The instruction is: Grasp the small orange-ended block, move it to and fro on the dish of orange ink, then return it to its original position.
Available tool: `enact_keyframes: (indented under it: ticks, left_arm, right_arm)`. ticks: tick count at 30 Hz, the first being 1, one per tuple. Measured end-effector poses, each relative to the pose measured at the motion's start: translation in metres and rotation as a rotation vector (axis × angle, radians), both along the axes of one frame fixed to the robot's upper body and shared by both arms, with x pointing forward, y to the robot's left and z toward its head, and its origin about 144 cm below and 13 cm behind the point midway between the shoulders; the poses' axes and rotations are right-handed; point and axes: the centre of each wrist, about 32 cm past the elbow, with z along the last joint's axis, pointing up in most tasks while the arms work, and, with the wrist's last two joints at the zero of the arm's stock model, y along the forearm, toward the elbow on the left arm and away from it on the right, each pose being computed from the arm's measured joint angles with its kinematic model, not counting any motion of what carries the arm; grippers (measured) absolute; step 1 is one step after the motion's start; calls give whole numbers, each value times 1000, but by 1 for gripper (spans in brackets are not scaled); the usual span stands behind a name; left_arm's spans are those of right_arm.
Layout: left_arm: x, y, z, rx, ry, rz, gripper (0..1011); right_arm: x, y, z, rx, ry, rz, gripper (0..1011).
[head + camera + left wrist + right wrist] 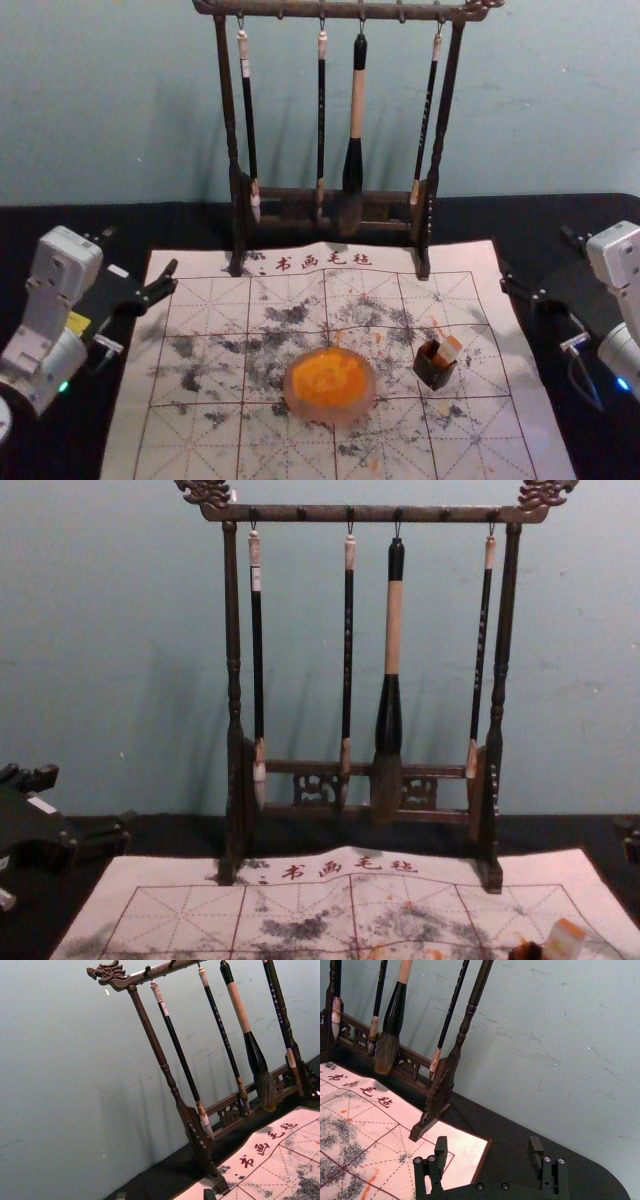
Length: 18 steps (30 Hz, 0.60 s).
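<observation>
Orange: one dish (330, 413), one block (448, 350)

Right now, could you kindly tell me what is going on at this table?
Nothing is being handled. The left gripper hangs open by the left edge of the mat, the right gripper open by its right edge. The orange-ended block leans in a small dark holder, right of the dish of orange ink.

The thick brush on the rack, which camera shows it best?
The chest view: the thick brush hangs whole and upright, with nothing in front. The head view has it whole but smaller. The left wrist view tilts it, its top near the edge. The right wrist view cuts off its top but brings the bristles close.
</observation>
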Motion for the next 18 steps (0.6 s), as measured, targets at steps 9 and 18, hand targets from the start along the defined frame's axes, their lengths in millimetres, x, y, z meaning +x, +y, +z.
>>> enact_keyframes:
  ticks: [9,18]
  left_arm:
    - [0,0,0,0,0,0,1001]
    - [0,0,0,0,0,0,1001]
  right_arm:
    - [0,0,0,0,0,0,1000]
    - [1,-9,2,47,-2,2,1000]
